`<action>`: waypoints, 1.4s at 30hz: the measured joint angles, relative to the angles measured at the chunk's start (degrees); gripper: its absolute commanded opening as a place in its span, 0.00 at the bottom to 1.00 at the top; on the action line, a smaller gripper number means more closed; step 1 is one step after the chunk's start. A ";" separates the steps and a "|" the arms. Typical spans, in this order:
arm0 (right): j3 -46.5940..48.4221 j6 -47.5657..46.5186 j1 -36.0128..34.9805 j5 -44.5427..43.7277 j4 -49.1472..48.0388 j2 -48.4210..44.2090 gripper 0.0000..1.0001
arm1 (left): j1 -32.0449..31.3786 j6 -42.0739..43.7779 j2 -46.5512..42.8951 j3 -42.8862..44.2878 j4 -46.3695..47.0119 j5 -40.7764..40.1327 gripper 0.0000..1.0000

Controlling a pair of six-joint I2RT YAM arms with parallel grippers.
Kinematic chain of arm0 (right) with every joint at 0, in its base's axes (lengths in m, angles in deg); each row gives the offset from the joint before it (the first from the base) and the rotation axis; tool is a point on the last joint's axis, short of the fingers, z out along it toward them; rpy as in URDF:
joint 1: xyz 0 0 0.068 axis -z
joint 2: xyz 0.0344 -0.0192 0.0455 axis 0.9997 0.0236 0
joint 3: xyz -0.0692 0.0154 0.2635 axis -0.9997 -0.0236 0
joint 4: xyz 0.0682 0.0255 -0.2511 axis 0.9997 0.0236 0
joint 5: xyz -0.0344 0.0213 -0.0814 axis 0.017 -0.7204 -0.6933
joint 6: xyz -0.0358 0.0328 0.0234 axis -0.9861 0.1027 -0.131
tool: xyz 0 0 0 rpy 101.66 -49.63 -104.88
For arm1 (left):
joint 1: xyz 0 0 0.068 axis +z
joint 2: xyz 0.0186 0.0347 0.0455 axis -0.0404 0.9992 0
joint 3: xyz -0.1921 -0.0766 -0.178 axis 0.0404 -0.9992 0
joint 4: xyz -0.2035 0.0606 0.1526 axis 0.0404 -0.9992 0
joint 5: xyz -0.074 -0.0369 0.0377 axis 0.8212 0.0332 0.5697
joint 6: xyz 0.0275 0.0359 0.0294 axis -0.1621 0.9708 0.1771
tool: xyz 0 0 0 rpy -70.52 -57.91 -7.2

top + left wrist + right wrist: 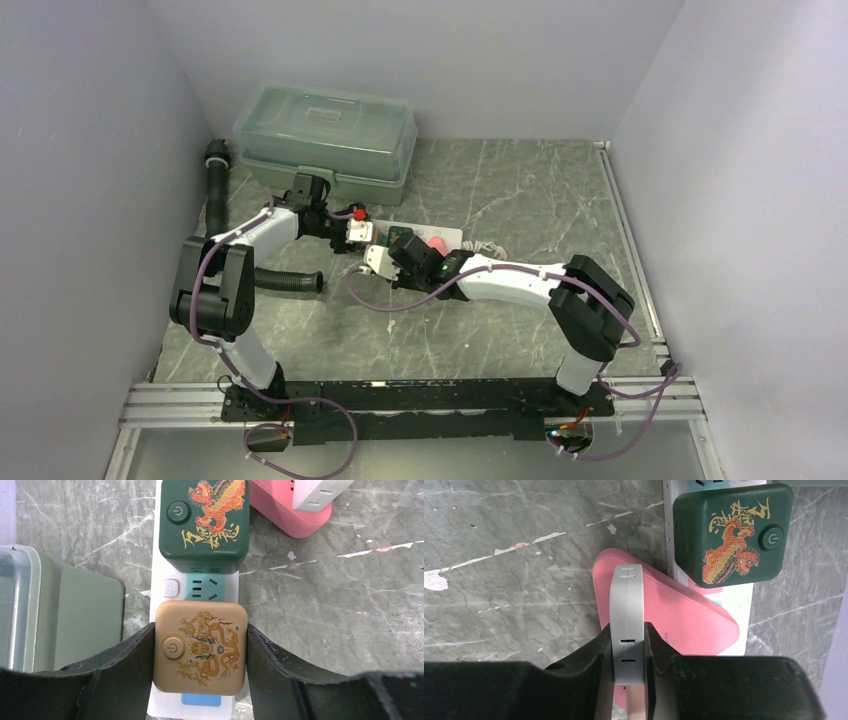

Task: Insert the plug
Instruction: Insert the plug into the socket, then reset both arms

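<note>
The left gripper [200, 632] clasps both sides of the gold plug [200, 647], which is seated at one end of the white power strip [156, 596], while the right gripper [628, 647] pinches a thin white plug [626, 600] above a pink adapter [679, 617].

Gold plug [200, 650] with dragon print; dark green plug [204, 520] with red-gold dragon; pale grey plug [626, 620]; pink block [664, 610]; white power strip [739, 605], teal socket [205, 587]; grey marbled surface [325, 605].

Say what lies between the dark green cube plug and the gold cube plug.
Left wrist view: a free teal socket and a small white push-button on the white plastic power strip.
</note>
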 measured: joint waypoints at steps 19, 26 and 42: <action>0.07 0.11 -0.22 -0.90 -1.33 1.49 0.00 | -0.02 0.57 0.00 0.57 -1.55 -0.24 0.43; -0.46 1.22 -0.15 -0.48 -1.68 1.51 0.57 | -0.02 0.50 0.00 0.61 -1.75 -0.24 0.52; 4.22 3.26 3.02 0.48 3.80 0.17 1.00 | -0.26 -2.69 -2.21 0.83 -5.25 -0.44 1.00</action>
